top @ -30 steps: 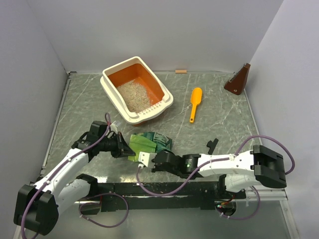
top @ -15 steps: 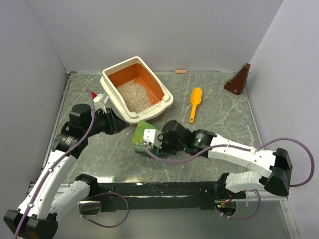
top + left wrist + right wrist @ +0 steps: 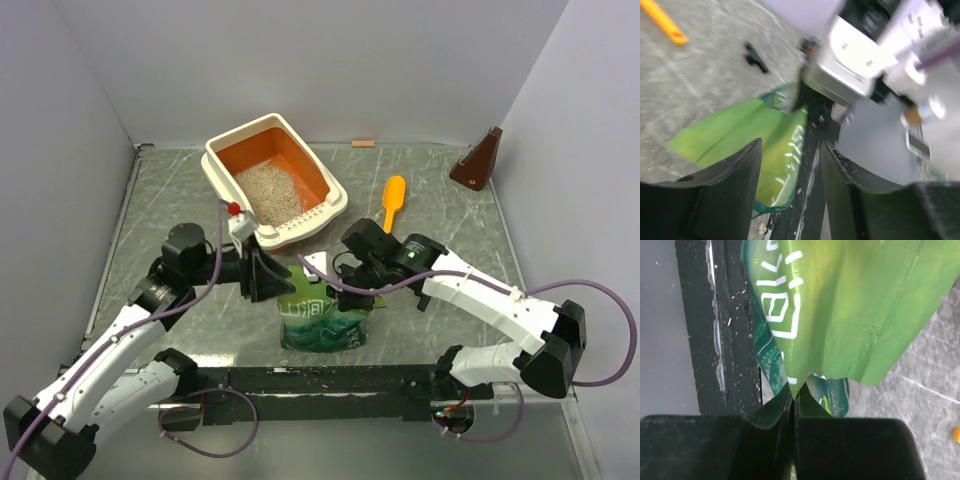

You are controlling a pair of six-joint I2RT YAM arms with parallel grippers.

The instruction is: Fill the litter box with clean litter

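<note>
The litter box, cream rim and orange walls, stands at the back centre with a patch of clean litter on its floor. A crinkled green bag hangs in front of it, pinched at its top edge by my right gripper, which is shut on it. My left gripper is open just left of the bag's top. Nothing lies between its fingers.
A yellow-orange scoop lies right of the box. A brown wedge-shaped object stands in the far right corner. A small black piece lies on the table near my right arm. The black rail runs along the near edge.
The right gripper has lifted the bag from lying flat to hanging upright, farther right. The left gripper has opened and swung back beside the bag's top.
</note>
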